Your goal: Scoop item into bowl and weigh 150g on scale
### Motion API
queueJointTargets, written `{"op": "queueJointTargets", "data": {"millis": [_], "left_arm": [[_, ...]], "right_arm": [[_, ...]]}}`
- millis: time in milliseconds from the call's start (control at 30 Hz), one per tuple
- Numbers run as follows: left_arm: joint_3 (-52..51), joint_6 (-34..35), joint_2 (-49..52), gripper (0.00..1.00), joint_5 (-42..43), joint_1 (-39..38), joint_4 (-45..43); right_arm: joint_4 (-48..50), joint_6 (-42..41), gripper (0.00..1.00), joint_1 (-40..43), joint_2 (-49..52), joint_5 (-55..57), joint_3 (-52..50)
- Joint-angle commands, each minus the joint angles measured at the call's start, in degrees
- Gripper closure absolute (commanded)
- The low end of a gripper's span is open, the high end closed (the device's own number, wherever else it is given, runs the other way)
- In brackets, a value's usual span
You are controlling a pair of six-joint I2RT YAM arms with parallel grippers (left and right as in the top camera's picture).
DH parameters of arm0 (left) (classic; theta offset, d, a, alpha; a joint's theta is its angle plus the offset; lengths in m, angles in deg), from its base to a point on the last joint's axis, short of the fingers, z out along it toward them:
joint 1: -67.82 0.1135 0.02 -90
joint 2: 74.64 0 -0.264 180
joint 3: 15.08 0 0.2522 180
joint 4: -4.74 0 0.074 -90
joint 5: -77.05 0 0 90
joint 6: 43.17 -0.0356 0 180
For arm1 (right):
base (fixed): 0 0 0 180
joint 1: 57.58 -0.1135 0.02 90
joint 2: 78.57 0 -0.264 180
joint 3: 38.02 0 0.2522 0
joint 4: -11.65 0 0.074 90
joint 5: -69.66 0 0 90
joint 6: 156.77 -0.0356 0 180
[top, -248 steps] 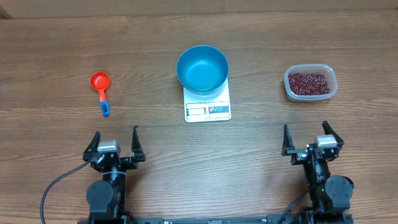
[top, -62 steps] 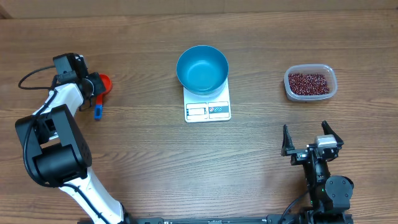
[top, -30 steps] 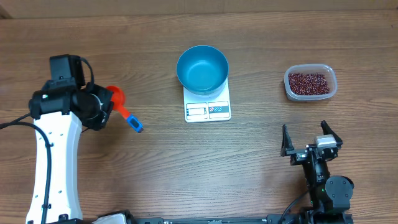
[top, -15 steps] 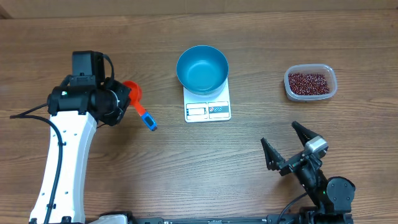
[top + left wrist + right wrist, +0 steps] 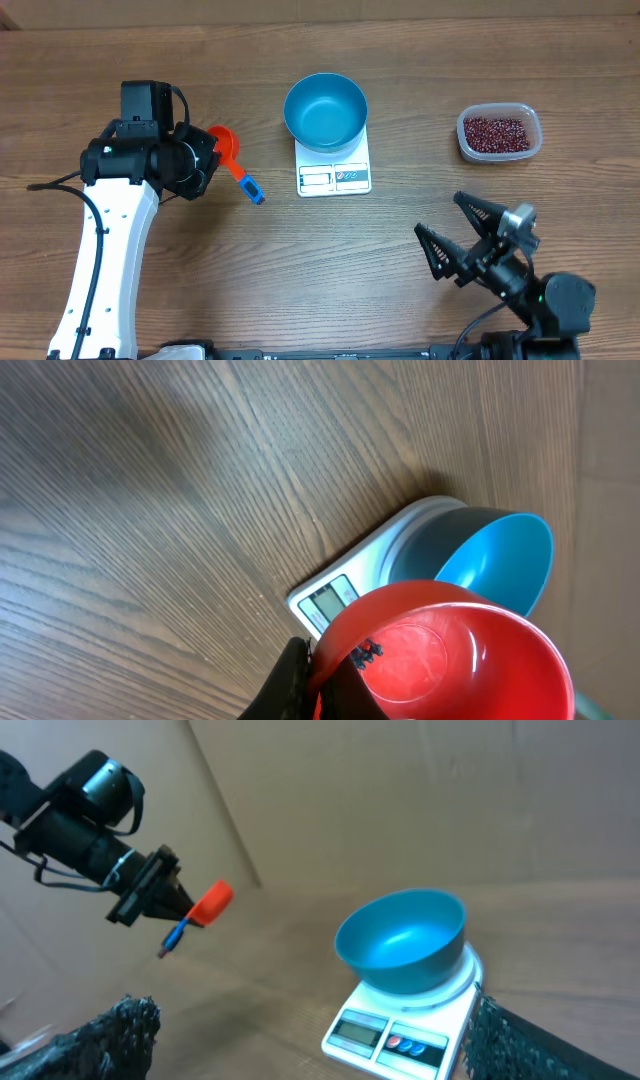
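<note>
Overhead, left side of tabletop (image 5: 300,280): the left fingers (image 5: 207,152) are pressed together on a red scoop (image 5: 222,141), pinching it at the rim of its cup. The scoop's blue handle (image 5: 250,189) angles away toward the near right. The scoop is lifted clear of the tabletop, left of the scale and not touching it. In the left wrist view, one dark finger sits against the red cup's edge at the bottom of the picture.

Centre: the scale (image 5: 334,176), white and flat, has its display and buttons on the near edge. The bowl (image 5: 325,110), bright blue, stands upright on the scale's far part and overhangs that edge. The right wrist view shows the same, with the bowl seated on the scale's platform.

Far right: a clear tub (image 5: 534,132) stands on the tabletop, well apart from the scale. The beans (image 5: 496,131), a maroon speckled mass, lie inside it.

Near right: the right fingers (image 5: 437,255) are spread wide with nothing between them. They are turned toward the left and far side and raised above the tabletop. Both textured pads show at the lower corners of the right wrist view. The scale, bowl and lifted scoop are framed between them.
</note>
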Motion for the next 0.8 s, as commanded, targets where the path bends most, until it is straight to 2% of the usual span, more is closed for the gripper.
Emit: {"op": "queueJointTargets", "data": {"millis": [0,200,333,533,700,767], "left_arm": [[0.20,4.33,-0.92,0.96,1.33,-0.39,-0.07],[0.20,7.69,-0.74,0.96,0.66,-0.39,-0.24],[0.20,11.98,-0.28,0.96,0.68,-0.44,-0.20],[0.17,16.20,0.70,0.96,0.66,-1.60,-0.17],[0.15,18.29,1.88,0.96,0.50,-3.28,0.02],[0.15,19.04,2.54,0.96,0.17,-4.15,0.15]], "right_arm": [[-1.42,-0.92,0.00,-0.26,9.11,-5.55,7.48],[-2.93,-0.94,0.00,-0.28,27.47,-17.55,17.92],[4.09,-1.64,0.00,-0.28,38.16,-26.45,20.61],[19.63,-20.09,0.00,-0.37,49.88,-29.83,20.61],[30.62,-24.76,0.02,-2.80,55.15,-29.83,20.61],[31.63,-26.47,0.03,-4.09,56.06,-27.02,20.63]]}}
